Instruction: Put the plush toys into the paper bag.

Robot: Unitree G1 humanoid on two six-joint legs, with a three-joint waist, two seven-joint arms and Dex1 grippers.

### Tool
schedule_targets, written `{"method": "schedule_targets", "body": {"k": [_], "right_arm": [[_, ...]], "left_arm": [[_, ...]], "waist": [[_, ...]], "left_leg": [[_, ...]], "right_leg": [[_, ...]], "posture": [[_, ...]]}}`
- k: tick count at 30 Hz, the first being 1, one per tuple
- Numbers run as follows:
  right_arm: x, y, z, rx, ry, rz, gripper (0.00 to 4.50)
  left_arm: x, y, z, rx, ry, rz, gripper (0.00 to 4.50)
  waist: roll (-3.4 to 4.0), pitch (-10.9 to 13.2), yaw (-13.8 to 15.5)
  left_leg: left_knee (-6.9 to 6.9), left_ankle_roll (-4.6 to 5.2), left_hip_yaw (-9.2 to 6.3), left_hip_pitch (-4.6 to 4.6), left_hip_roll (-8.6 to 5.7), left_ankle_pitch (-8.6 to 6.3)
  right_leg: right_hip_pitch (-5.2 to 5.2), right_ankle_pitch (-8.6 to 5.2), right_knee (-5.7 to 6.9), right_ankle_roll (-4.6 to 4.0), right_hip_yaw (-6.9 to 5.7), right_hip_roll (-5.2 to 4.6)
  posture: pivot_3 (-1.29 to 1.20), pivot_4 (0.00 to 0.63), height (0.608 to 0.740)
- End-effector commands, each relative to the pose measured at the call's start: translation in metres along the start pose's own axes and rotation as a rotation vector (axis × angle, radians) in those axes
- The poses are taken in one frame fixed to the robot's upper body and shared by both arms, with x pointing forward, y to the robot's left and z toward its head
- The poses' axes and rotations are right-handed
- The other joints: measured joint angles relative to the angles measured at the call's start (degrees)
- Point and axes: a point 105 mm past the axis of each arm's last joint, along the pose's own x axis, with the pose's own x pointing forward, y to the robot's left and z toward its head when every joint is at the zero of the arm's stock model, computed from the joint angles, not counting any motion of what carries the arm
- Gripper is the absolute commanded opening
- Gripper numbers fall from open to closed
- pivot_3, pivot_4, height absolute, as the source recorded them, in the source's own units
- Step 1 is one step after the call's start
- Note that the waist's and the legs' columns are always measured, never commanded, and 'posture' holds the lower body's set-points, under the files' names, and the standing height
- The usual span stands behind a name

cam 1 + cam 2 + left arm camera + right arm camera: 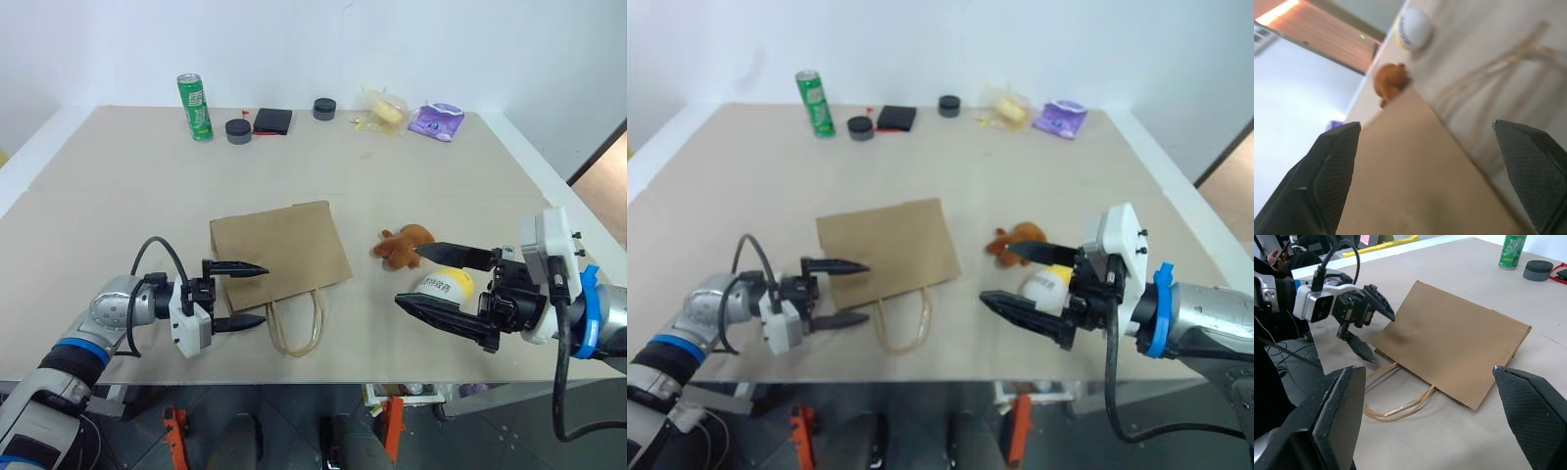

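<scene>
Grippers spread wide, both empty, over your beige table.

Your left gripper [250,295] has its black fingers fully apart at the near left corner of the flat brown kraft paper bag [280,252], holding nothing; whether a finger touches the paper you cannot tell. The bag's beige cord handles [296,327] loop toward the table's near edge. Your right gripper [426,279] is just as wide and empty, its fingers high above the white egg-shaped plush with a yellow end [447,285]. The orange-brown furry plush animal [403,245] lies just beyond, between bag and egg toy.
</scene>
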Motion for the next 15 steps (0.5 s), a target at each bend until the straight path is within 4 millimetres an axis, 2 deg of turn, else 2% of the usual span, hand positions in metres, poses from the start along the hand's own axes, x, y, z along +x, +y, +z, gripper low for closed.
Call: {"method": "schedule_targets", "body": {"k": [1, 7, 15], "right_arm": [[0.001, 0.002, 0.008, -0.049, -0.02, -0.003, 4.5], [0.0, 0.002, 0.009, -0.052, -0.022, -0.011, 4.5], [0.0, 0.003, 0.011, -0.057, -0.029, -0.012, 4.5]], "left_arm": [[0.003, 0.003, 0.0, 0.009, -0.013, 0.005, 4.47], [0.011, -0.004, -0.004, 0.004, -0.012, -0.03, 4.47], [0.032, -0.007, -0.002, 0.02, -0.057, -0.05, 4.47]], "waist": [[0.0, 0.0, -0.01], [0.0, 0.0, -0.01], [-0.01, 0.0, -0.01]], "left_leg": [[-0.01, 0.0, 0.0, 0.0, 0.04, 0.0], [-0.01, 0.0, -0.01, 0.03, 0.08, 0.0], [0.01, 0.0, 0.01, 0.0, 0.01, 0.0]], "right_leg": [[-0.01, 0.0, 0.0, 0.0, -0.01, 0.05], [-0.01, 0.0, 0.01, -0.01, -0.02, 0.1], [0.01, 0.01, 0.0, 0.01, 0.01, 0.03]], "posture": [[0.0, 0.15, 0.74], [0.0, 0.15, 0.74], [0.0, 0.15, 0.74]]}}
